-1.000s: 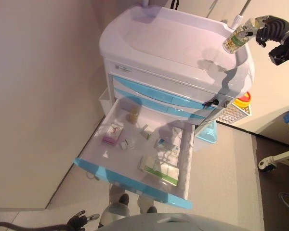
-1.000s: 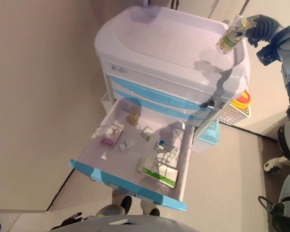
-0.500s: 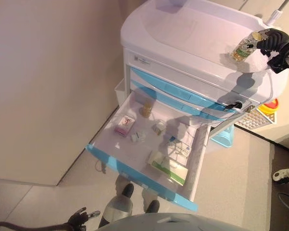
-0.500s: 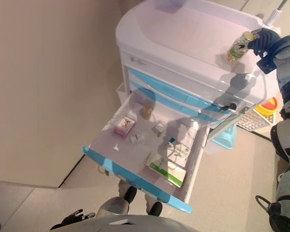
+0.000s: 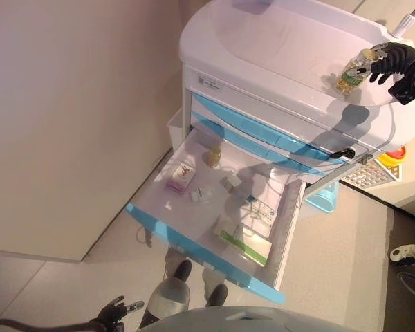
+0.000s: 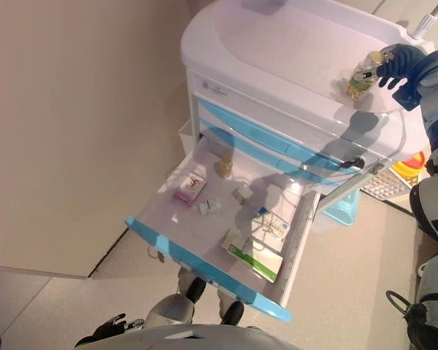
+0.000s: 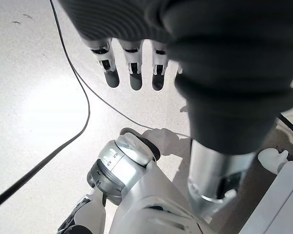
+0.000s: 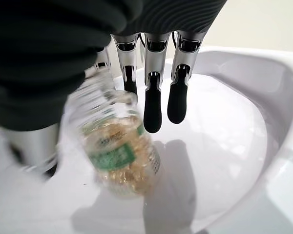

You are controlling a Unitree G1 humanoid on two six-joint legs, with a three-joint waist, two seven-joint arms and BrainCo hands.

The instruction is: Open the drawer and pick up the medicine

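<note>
A clear bottle of yellow capsules (image 5: 350, 71) sits tilted on the white cart top (image 5: 277, 48) near its right edge. In the right wrist view the bottle (image 8: 119, 156) is blurred, just under my right hand's straight fingers (image 8: 154, 97). My right hand (image 5: 395, 57) is open beside it and not closed on it. The lowest drawer (image 5: 194, 238) is pulled out. It holds a pink box (image 5: 181, 176), a small amber bottle (image 5: 214, 155), a green and white box (image 5: 245, 242) and small packs. My left hand (image 5: 116, 309) hangs open low over the floor, fingers (image 7: 132, 68) straight.
A wall runs along the cart's left side. A white side bin (image 5: 174, 128) hangs on the cart. A light blue bin (image 5: 321, 197) and a yellow and red container (image 5: 394, 153) stand to the cart's right. A wheeled base (image 5: 408, 252) is at the far right.
The camera has shifted. My right hand brought the bottle down from above the cart's right edge onto the cart top, and its fingers have opened off it.
</note>
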